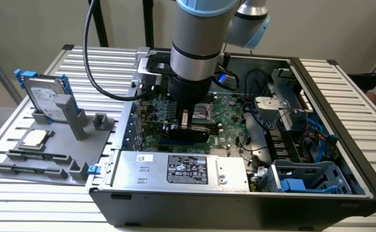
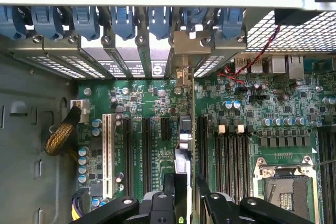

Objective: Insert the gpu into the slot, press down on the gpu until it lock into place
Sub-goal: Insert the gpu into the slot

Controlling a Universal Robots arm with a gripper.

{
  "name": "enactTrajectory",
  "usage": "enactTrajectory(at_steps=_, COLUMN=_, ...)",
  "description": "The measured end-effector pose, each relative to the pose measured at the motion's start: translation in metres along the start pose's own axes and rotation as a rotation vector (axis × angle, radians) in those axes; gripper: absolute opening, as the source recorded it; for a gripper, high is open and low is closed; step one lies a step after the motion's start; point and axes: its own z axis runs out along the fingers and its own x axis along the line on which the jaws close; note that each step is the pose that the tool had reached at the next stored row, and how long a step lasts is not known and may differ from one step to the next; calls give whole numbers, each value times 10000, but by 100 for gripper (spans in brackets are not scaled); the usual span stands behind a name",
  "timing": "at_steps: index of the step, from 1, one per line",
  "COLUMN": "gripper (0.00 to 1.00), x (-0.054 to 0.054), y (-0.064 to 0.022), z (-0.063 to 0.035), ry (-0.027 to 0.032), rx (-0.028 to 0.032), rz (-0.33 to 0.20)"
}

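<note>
The gpu [image 2: 182, 158] stands on edge inside the open computer case [image 1: 342, 145], directly under the arm and between the two fingers [image 2: 168, 187] of the tool [image 2: 185, 179]. Its long axis lies along the expansion slots, from the bracket wall on the exterior view's left toward the processor socket [image 2: 283, 187] on that view's right. In the exterior view it shows as a dark block [image 1: 189, 126] over the blue slot [image 1: 178, 141], whose strip peeks out just on the near side of it.

The tool's jaws stand part open, one finger on each flat side of the card, so they lie across its thin dimension. Whether the pads touch it I cannot tell. The tool sits right over the card's top edge, nearer the end away from the brackets, so the card lies straight below it. Whether the card is fully seated and locked cannot be read. The silver power-supply box [image 1: 181, 169] lies just nearer.
</note>
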Motion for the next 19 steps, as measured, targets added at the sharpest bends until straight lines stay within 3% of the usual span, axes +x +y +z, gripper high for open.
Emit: enactTrajectory(at_steps=19, gripper=26, x=2, y=18, z=11, ry=27, rx=-6, rz=-105)
